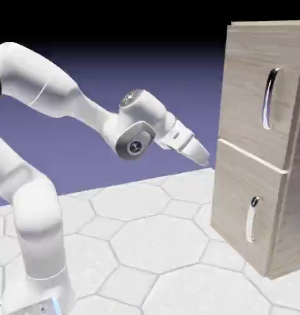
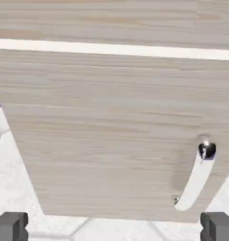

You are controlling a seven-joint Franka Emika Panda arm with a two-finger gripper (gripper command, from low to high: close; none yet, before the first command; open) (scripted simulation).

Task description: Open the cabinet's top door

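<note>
Jaws (image 1: 201, 154) stand wide apart and empty at mid-frame in the exterior view, aimed at the cabinet (image 1: 251, 172) near the seam between its panels. Top door (image 1: 257, 92) lies above and right; its upright handle (image 1: 270, 98) sits well higher.

Two grey fingertips (image 2: 11, 225) stand wide apart; beyond them a light-wood door panel (image 2: 102, 141) bears a curved silver handle (image 2: 197, 179) toward the right fingertip.
</note>
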